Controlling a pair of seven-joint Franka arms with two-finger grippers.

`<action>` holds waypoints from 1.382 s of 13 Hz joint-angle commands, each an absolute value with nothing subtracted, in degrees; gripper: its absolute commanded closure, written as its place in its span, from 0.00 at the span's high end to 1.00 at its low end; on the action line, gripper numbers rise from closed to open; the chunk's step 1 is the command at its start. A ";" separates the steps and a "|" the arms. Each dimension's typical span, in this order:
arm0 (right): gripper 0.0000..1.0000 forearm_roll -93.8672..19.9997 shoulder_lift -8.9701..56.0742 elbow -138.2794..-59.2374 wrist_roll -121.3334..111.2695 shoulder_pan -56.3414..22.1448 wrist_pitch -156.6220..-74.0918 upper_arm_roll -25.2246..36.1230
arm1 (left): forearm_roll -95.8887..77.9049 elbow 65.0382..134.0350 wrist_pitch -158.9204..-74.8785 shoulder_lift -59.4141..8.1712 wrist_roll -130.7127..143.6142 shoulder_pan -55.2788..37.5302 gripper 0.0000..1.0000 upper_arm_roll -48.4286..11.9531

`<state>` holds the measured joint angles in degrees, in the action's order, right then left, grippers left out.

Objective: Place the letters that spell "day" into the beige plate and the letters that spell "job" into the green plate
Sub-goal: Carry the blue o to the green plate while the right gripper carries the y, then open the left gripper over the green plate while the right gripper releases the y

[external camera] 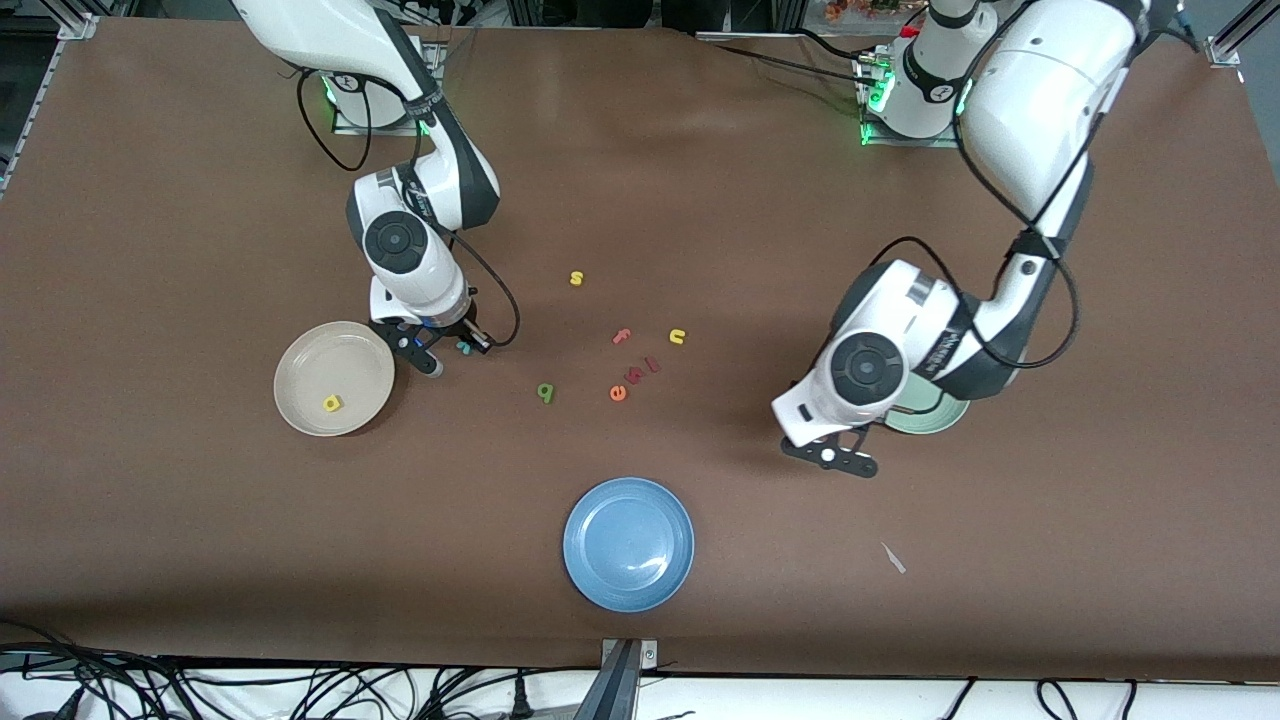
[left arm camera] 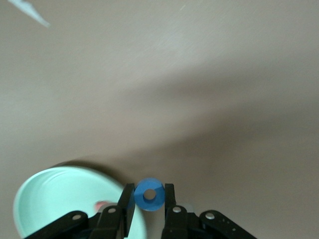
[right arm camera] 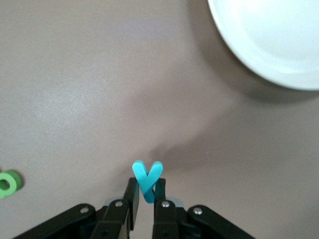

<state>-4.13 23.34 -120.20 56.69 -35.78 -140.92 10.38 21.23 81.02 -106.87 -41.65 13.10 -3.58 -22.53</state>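
"y" (right arm camera: 147, 179) | right gripper (right arm camera: 145, 191) pinches its stem beside beige plate (external camera: 300, 395) | left gripper (left arm camera: 149, 199) clamps "o" (left arm camera: 149, 194) | risk: thin grip, "y" may slip out short of plate

The right gripper (right arm camera: 145, 196) is closed on the "y" (right arm camera: 147, 179) and hangs over the table (external camera: 200, 560) just beside the beige plate (external camera: 310, 405), toward the left arm's end from it. The "a" (external camera: 332, 403) lies in that plate. The "b" (external camera: 546, 393) lies on the table near this gripper (more toward the left arm's end). The left gripper (left arm camera: 149, 204) grips the "o" (left arm camera: 149, 194) between its fingers, over the table at the rim of the green plate (left arm camera: 45, 199). One small letter lies in this plate, under the gripper; which letter it is I cannot tell.
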 commanded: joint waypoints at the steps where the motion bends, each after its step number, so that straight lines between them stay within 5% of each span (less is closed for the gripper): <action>1: 0.00 -3.60 21.89 -120.76 46.45 -36.21 -138.26 12.03 | 21.54 87.70 -107.66 -37.53 5.91 4.10 0.00 -26.00; 5: 0.00 -3.69 20.57 -120.85 23.80 -36.21 -133.69 17.56 | 21.71 92.28 -108.28 -37.44 0.71 17.64 0.00 -35.49; 10: 0.00 -4.13 20.65 -120.76 -3.56 -35.77 -133.42 25.48 | 21.62 94.84 -111.88 -37.88 -2.37 20.74 0.00 -35.86; 18: 0.02 -3.96 25.49 -115.58 -21.53 -31.20 -134.74 25.84 | 21.45 94.48 -112.06 -39.11 -2.64 20.65 0.00 -36.21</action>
<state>-4.08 23.89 -117.39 -19.68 -31.70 -134.64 26.23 21.23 93.23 -111.28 -39.64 -1.50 20.02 -35.92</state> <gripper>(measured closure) 0.855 0.749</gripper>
